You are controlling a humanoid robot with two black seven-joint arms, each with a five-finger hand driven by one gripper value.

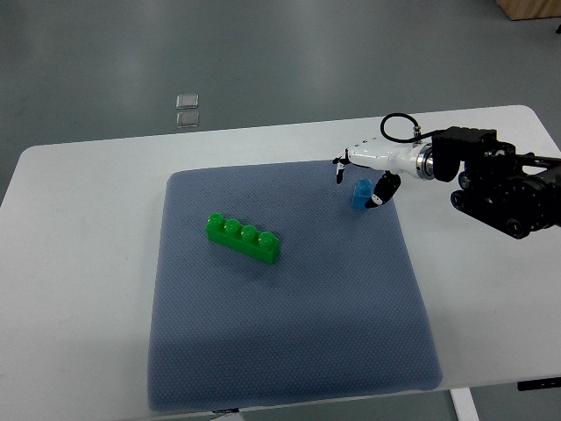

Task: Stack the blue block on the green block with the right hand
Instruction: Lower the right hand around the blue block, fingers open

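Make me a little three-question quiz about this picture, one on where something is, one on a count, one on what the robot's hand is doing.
1. Where does the green block lie?
A. on the grey-blue mat
B. on the bare white table
C. on the floor

2. How many studs show on top of the green block?
A. two
B. four
C. six

3. What is the right hand doing?
A. resting far from the blocks
B. pressing on the green block
C. reaching at the blue block

Answers: 1 A, the mat lies under the block on every side. 2 B, four round studs stand in a row. 3 C, its fingers sit around the blue block at the mat's far right part.
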